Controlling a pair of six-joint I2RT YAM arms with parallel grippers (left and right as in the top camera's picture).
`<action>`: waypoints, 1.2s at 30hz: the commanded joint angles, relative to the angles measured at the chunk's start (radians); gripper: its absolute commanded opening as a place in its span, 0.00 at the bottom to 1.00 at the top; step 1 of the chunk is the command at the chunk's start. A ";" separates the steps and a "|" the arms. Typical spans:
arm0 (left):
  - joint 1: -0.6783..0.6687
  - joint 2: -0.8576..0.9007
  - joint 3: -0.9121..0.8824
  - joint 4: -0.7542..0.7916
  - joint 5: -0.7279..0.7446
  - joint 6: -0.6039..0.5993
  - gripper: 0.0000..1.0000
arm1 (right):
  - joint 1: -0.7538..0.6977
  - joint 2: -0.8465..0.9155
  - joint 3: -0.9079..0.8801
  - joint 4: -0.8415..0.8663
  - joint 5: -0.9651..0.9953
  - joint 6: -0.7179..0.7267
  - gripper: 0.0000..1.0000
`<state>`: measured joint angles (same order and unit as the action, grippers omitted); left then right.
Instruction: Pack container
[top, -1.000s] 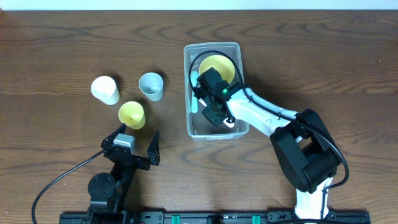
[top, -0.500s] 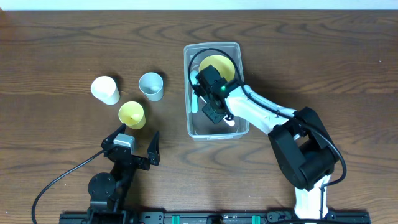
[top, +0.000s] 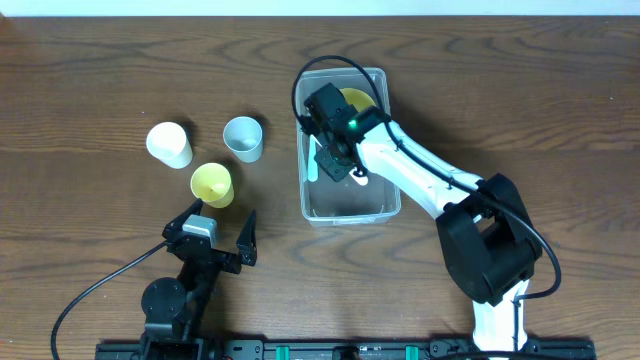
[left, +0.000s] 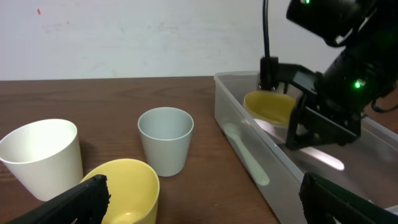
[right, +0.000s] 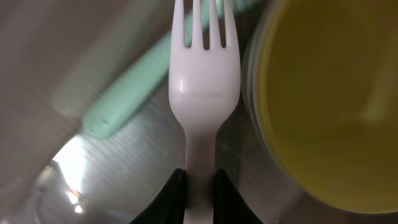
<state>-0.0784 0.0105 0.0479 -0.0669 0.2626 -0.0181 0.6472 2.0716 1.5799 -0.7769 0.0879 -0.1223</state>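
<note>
Worktop (top: 100, 80): dark wood grain, flat, bare across most of its far and left areas.

The container (top: 345, 203) stands right of centre on the worktop. It is clear plastic, rectangular, with rounded corners and a raised rim. Its near half shows bare floor. Its far half holds a round yellow bowl (right: 329, 106) and a pale green spoon (right: 134, 93) lying along the left wall.

Right tool (right: 200, 190): reaching into the container from above, its jaws closed tight on the handle of a white plastic fork (right: 204, 87). The fork's tines point away from the tool, in the narrow gap between spoon and bowl rim. Whether the fork touches the floor cannot be told.

Left tool (top: 224, 214): raised at the near edge, jaws spread wide, holding nothing.

Three smooth tapered cups stand upright left of the container: a white cup (top: 169, 144), a grey cup (top: 243, 138), and a yellow cup (top: 212, 184) just beyond the left tool's fingertips. The grey cup is near the container's left wall, apart from it.
</note>
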 joint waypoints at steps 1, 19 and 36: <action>0.005 -0.005 -0.029 -0.014 0.007 0.006 0.98 | 0.033 0.012 0.053 -0.010 0.006 0.016 0.14; 0.005 -0.005 -0.029 -0.014 0.007 0.006 0.98 | 0.072 0.012 0.087 0.174 -0.017 0.344 0.18; 0.005 -0.005 -0.029 -0.014 0.007 0.006 0.98 | 0.073 0.011 0.089 0.283 -0.041 0.454 0.68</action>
<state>-0.0784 0.0101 0.0479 -0.0669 0.2626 -0.0181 0.7132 2.0720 1.6428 -0.4973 0.0731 0.3393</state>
